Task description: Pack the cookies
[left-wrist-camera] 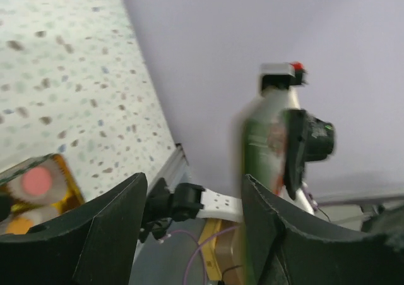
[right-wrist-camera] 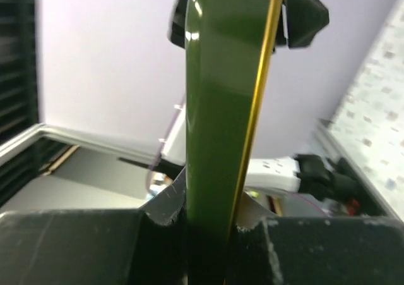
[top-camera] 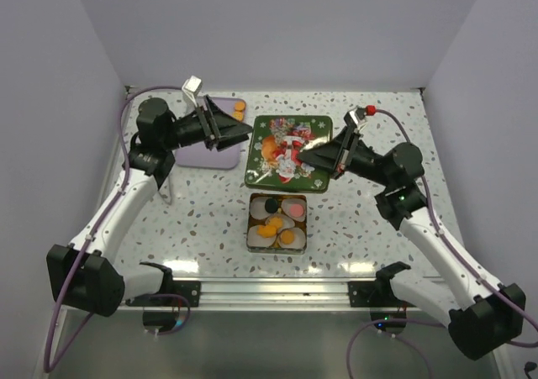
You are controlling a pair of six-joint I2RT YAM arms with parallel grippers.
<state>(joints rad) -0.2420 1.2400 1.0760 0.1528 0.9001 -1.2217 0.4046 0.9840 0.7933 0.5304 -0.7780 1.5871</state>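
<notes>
right gripper point(top-camera: 309, 156) clamps lid point(top-camera: 273, 139) | left gripper point(top-camera: 246, 134) spread | cookies point(top-camera: 271, 226) in tin point(top-camera: 250, 232), apart from both

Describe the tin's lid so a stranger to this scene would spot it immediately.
Start at the speckled table, find the open tin in its middle near the arm bases, and look just beyond it. The lid is the green square with a red-and-white festive print, pinched at its right edge by the right gripper. Unlike the plain lavender tray to its left, it is patterned.

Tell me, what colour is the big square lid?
The lid is dark green with a red and white picture; the top external view shows it best.
</notes>
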